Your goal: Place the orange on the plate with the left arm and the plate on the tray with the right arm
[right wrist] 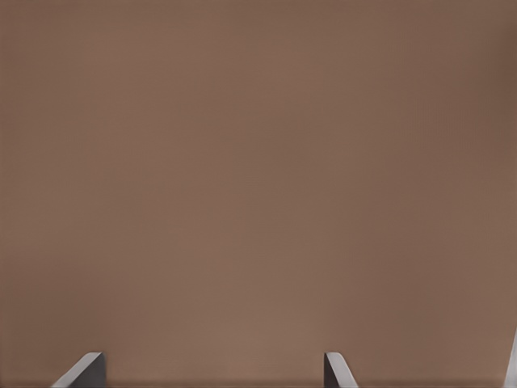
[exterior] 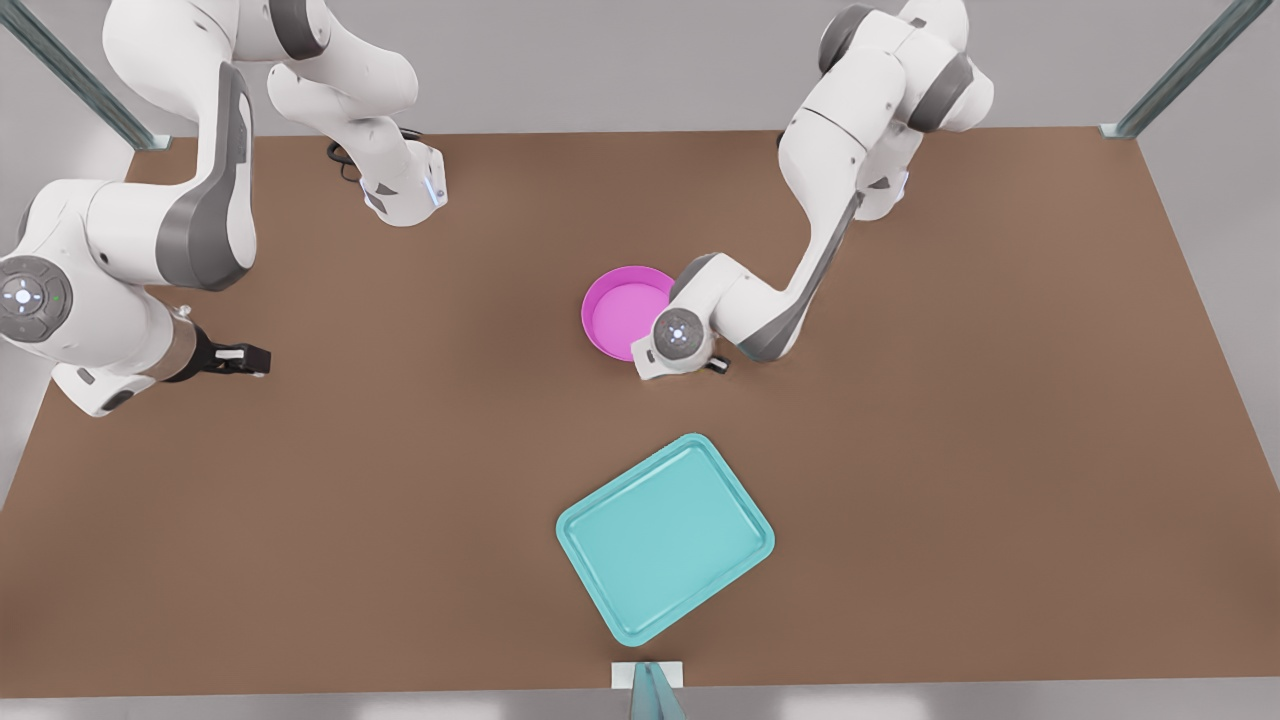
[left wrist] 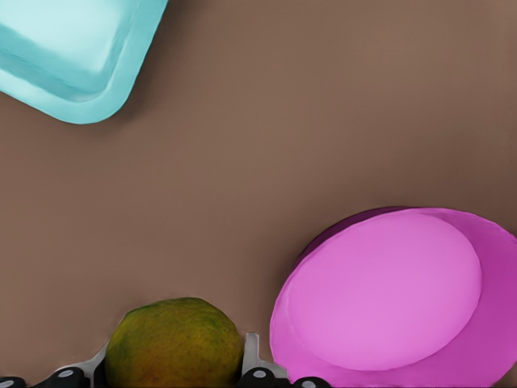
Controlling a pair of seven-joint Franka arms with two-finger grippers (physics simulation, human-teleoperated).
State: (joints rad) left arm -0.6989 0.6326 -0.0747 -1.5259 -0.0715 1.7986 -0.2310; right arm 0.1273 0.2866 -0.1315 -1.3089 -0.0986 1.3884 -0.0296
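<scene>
Left claw (left wrist: 174,373): fingers (left wrist: 250,357) pressed on both sides of the orange (left wrist: 174,343), so I read it as clamped on it. It sits just beside the plate (left wrist: 388,299), not yet over it. Orange looks light, firm and round, with a bumpy skin that should give fair friction. It has no long axis, so a hold across the widest part is fine, with moderate squeeze to stop it rolling out. Plate (exterior: 625,310) is near the middle of the table (exterior: 1000,450). It lies flat, opening up, and is round, so heading doesn't matter. I judge it stiff, light and slick, with the low rim the only place to pinch. Tray (exterior: 665,540) is close to the table's near edge, flat, with its long axis skewed to the table's edges. Right claw (exterior: 245,358) waits well away from the plate over bare table, fingers (right wrist: 338,370) apart, holding nothing.
</scene>
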